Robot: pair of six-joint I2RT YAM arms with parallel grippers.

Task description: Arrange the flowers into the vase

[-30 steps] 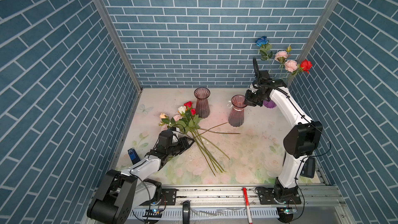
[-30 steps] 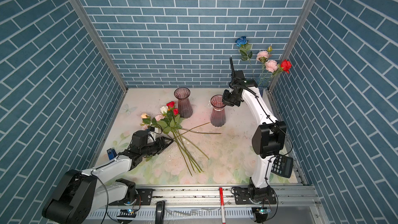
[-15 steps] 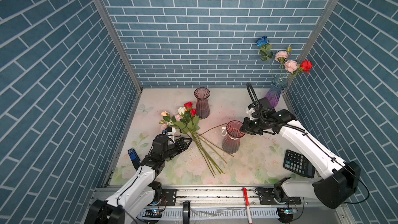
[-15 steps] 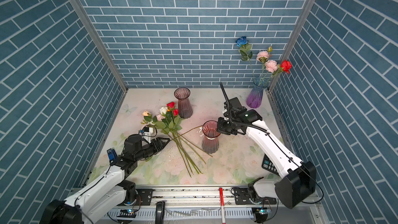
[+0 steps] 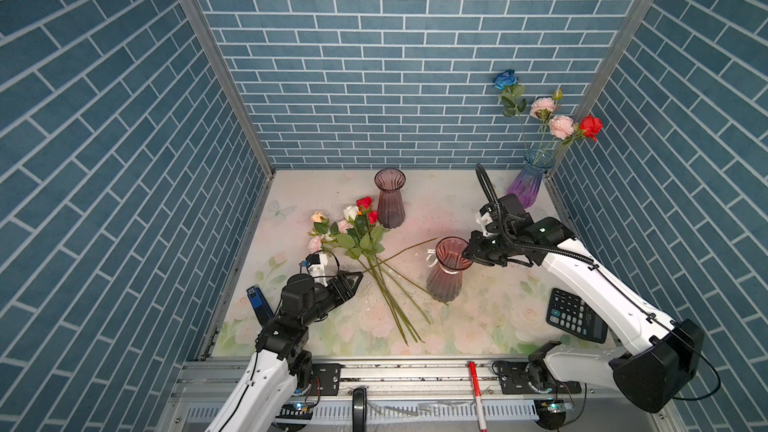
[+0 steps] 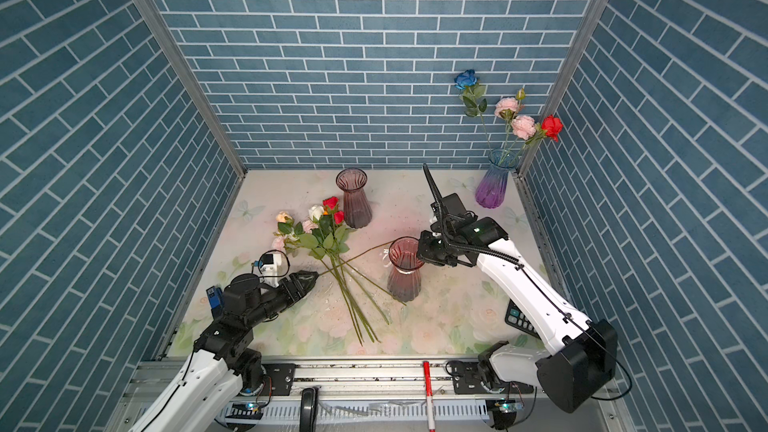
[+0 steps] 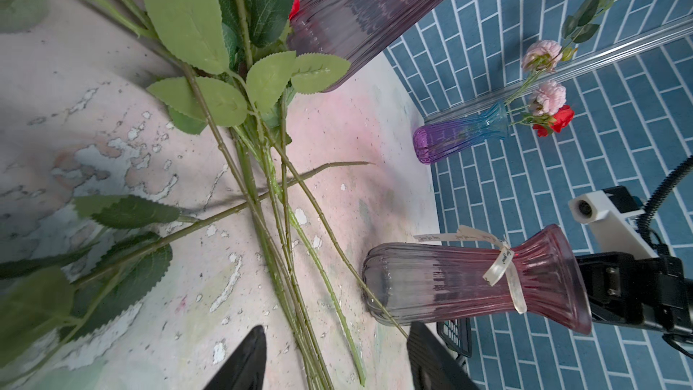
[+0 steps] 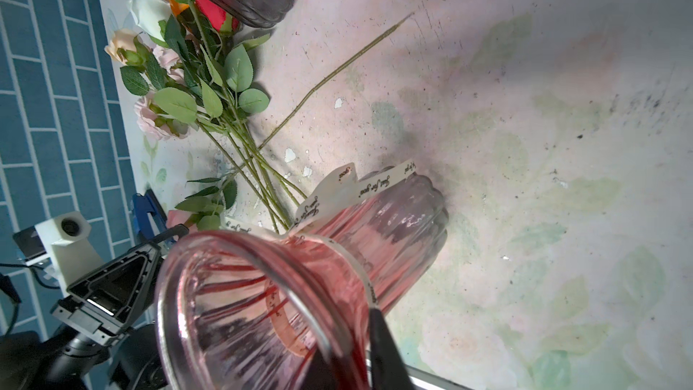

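A bunch of flowers [image 5: 359, 232] lies on the table's left half, red, white, cream and pink blooms toward the back, green stems [image 6: 353, 301] fanned toward the front. My left gripper [image 5: 353, 280] is open low over the table, and in the left wrist view the stem ends [image 7: 300, 332] run between its fingers [image 7: 243, 362], untouched. A pink ribbed vase [image 5: 446, 272] with a white ribbon stands upright right of the stems. My right gripper [image 8: 360, 362] is starting to open on its rim, one finger inside and one outside. A blue-purple vase [image 5: 530, 184] in the back right corner holds several flowers [image 5: 548, 118].
A dark purple vase [image 5: 390, 203] stands empty at the back, just behind the blooms. A black calculator [image 5: 575, 320] lies at the front right under my right arm. A small blue object [image 5: 259, 305] lies near the left edge. A red pen [image 5: 476, 392] lies on the front rail.
My right arm has brought the pink vase from the back toward the front middle, where it now stands beside the stems. My left gripper has pulled back slightly, still open.
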